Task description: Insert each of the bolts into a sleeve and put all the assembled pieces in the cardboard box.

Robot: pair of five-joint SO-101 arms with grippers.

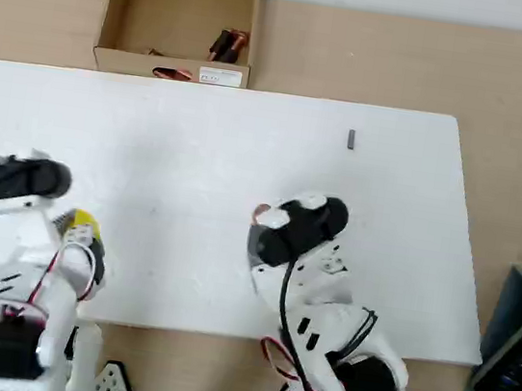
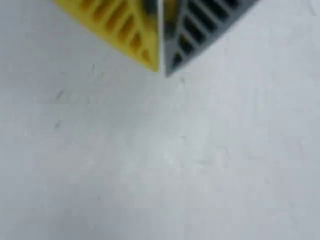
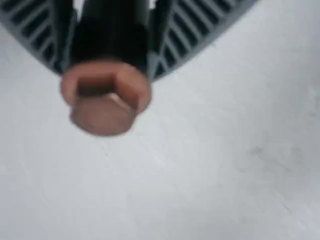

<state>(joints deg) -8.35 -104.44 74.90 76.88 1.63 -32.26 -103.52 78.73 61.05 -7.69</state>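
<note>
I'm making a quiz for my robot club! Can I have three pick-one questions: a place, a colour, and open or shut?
1. Where is the small dark sleeve? A in the cardboard box; B on the white board; C on the bare table.
2. What colour is the head of the bolt in the right arm's jaws? A copper; B green; C blue.
3. How are the left arm's jaws? A wide open; B shut, empty; C shut on a bolt.
Answers: 1 B, it lies on the board; 2 A, its hex head is copper; 3 B, they meet with nothing between.
</note>
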